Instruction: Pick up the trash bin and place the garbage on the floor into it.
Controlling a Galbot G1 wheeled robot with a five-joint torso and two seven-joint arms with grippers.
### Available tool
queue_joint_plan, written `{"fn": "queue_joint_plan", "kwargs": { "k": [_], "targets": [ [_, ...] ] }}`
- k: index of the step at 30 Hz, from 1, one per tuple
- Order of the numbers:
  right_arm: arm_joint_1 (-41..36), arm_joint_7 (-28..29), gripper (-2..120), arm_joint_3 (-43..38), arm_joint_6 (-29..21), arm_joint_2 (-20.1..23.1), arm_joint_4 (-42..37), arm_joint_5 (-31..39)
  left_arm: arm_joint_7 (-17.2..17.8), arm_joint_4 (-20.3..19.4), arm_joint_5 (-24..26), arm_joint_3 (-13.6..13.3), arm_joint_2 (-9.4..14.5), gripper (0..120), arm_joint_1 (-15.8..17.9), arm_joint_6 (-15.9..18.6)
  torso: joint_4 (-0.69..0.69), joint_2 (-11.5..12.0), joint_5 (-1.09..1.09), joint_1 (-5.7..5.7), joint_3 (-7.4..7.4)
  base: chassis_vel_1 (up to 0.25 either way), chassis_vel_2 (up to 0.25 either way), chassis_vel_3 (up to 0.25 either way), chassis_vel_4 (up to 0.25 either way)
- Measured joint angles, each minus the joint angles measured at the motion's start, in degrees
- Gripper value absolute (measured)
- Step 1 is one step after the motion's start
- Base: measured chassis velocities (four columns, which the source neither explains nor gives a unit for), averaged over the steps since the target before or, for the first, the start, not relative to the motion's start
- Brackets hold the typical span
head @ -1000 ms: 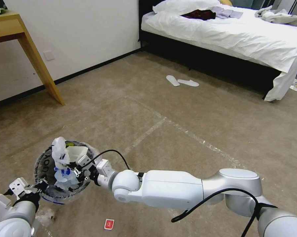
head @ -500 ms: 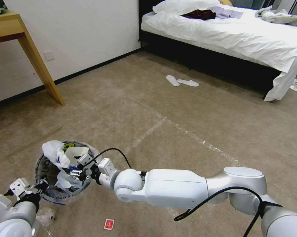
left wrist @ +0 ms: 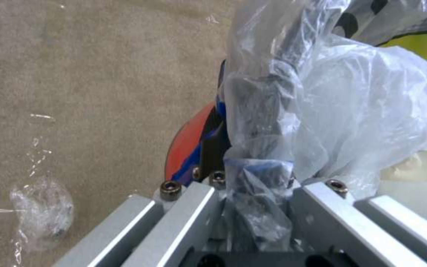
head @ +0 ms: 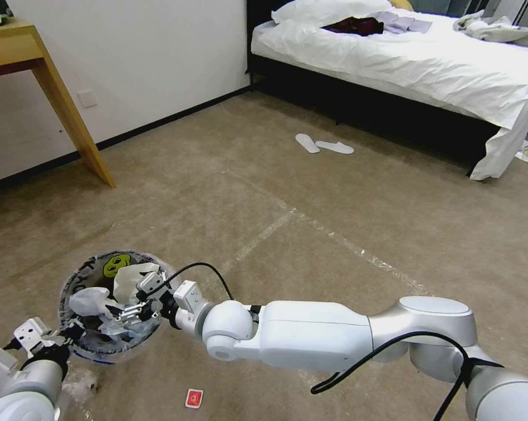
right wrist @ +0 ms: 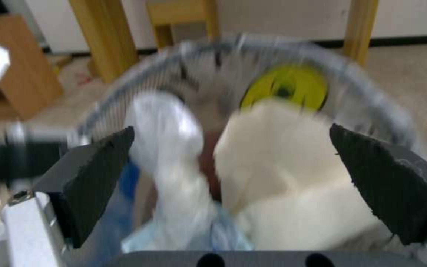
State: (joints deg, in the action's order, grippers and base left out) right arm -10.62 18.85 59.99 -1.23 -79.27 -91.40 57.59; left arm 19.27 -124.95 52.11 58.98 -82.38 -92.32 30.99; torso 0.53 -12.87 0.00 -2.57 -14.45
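The head view looks forward and down from high over the floor [head: 310,193], bed [head: 404,64] far right. Both wrist views sit very near the bin [head: 79,280] at near left, which all three views share [left wrist: 189,141] [right wrist: 293,83].

No lettering is legible; the trash bin [head: 76,286] shows a yellow smiley sticker [head: 112,267].

The left tool [left wrist: 253,207] at lower left is clamped tight; the right arm stretches across, its tool [right wrist: 233,193] spread wide, pads [right wrist: 97,178] apart.
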Motion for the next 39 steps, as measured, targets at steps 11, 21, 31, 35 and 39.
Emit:
{"fn": "queue_joint_plan", "kwargs": {
  "k": [11,21,31,35,39],
  "targets": [
    [-2.2,0.7,100,-12.5,-0.5,2.6,-7.3,1.3,0.1,0.0,0.1,0.5,0.5,0,0.1,0.0,0.00,0.0,0.00,0.00,0.00,0.000,0.000,0.000,0.000],
    [-10.0,-1.0,100,-29.2,-1.1,9.5,-15.1,1.5,-0.2,0.6,-0.8,0.6,0.6,0,0.1,-0.2,-0.01,0.0,0.01,0.00,0.00,0.000,0.000,0.000,0.000],
    [-23.3,-3.3,100,-47.3,-1.1,23.2,-23.3,-1.2,-0.4,1.3,-2.1,-0.2,-0.1,0,0.1,-0.6,0.02,0.0,0.02,0.00,0.00,0.000,0.000,0.000,0.000],
    [-27.2,-3.3,100,-52.6,0.1,24.9,-25.1,-3.1,-0.4,1.2,-2.6,-0.4,-0.5,0,0.3,-0.6,-0.01,0.0,0.01,0.00,0.00,0.000,0.000,0.000,0.000],
    [-35.0,-3.8,100,-62.7,3.0,24.6,-26.4,-7.9,-1.0,0.9,-4.2,-0.5,-1.1,0,0.0,-1.2,0.00,0.0,0.02,0.00,0.00,0.000,0.000,0.000,0.000]
  ]
}}
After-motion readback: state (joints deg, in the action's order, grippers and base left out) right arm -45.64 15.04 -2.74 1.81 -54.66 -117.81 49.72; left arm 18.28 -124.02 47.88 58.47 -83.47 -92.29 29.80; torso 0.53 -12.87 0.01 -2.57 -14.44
